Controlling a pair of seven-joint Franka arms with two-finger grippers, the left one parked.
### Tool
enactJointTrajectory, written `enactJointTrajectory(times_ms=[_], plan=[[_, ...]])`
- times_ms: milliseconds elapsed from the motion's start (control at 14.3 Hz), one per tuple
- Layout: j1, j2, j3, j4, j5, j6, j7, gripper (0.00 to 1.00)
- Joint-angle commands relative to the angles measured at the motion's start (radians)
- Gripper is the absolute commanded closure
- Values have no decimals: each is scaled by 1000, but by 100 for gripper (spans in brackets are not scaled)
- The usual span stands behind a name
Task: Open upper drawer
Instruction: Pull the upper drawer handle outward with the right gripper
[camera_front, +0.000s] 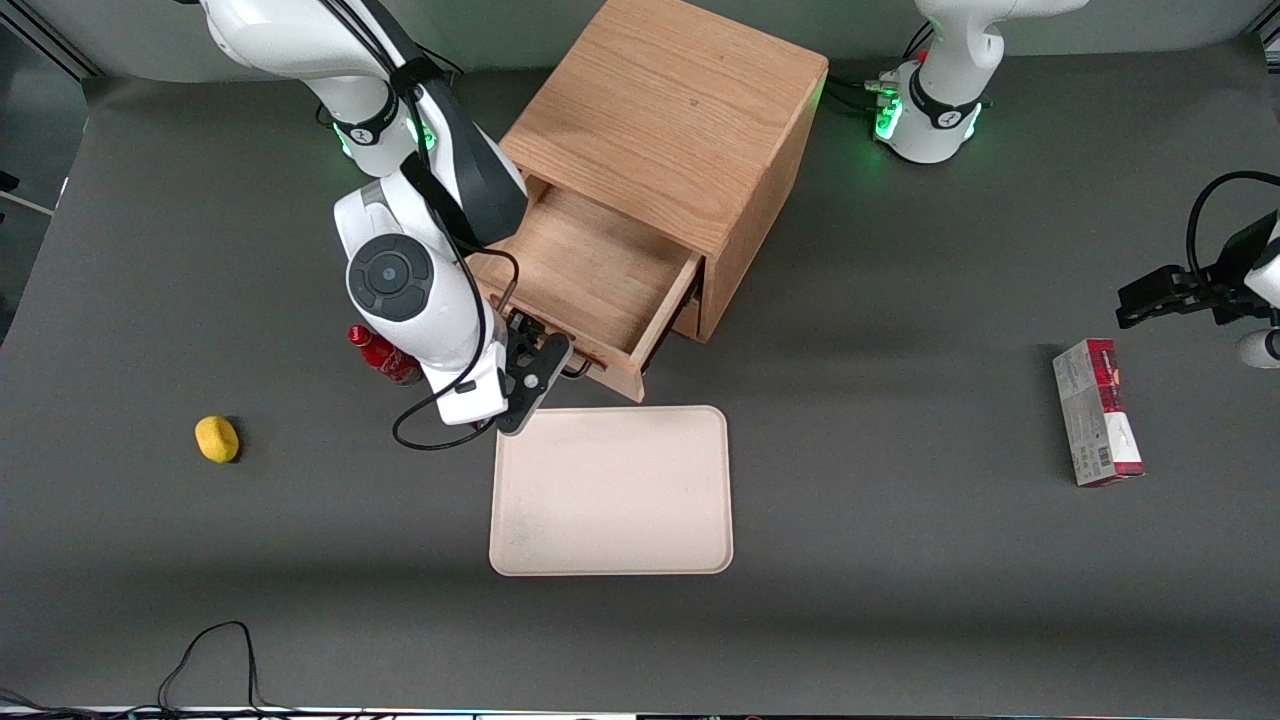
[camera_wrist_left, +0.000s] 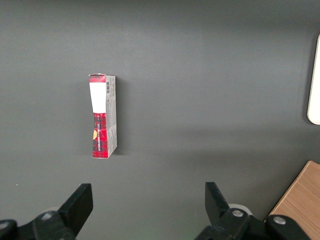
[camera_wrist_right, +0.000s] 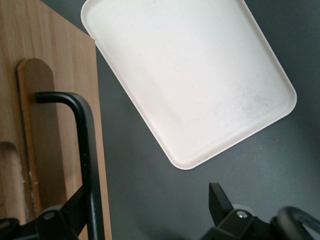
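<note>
The upper drawer (camera_front: 590, 285) stands pulled well out of the oak cabinet (camera_front: 665, 120), its inside bare. At its front, the gripper (camera_front: 545, 372) has fingers spread wide, one beside the black bar handle (camera_wrist_right: 82, 150), gripping nothing. A cream tray (camera_front: 612, 490) lies just nearer the camera.

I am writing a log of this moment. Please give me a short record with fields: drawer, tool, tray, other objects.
upper drawer: upper drawer pulled out of the cabinet, nothing seen inside
handle: black bar handle on the drawer front
tool: tool open, at the handle, one finger beside the bar
tray: white tray, nearer the front camera than the drawer
other objects: yellow object, red bottle, red carton
</note>
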Motion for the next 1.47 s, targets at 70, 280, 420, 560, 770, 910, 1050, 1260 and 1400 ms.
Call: enactJointTrajectory(times_ms=[70, 280, 420, 560, 770, 910, 1050, 1260, 1400], plan=[[-31, 48, -7, 72, 13, -23, -28, 0], [-57, 70, -7, 95, 10, -23, -28, 0], [-59, 77, -7, 108, 10, -23, -28, 0], [-63, 76, -7, 108, 12, -23, -27, 0], [-63, 77, -7, 109, 10, -23, -27, 0], [-69, 79, -7, 111, 9, -23, -28, 0], [-80, 83, -7, 115, 1, -23, -28, 0], [-80, 85, -7, 128, -1, -23, -25, 0], [-88, 88, -7, 129, 1, -21, -22, 0]])
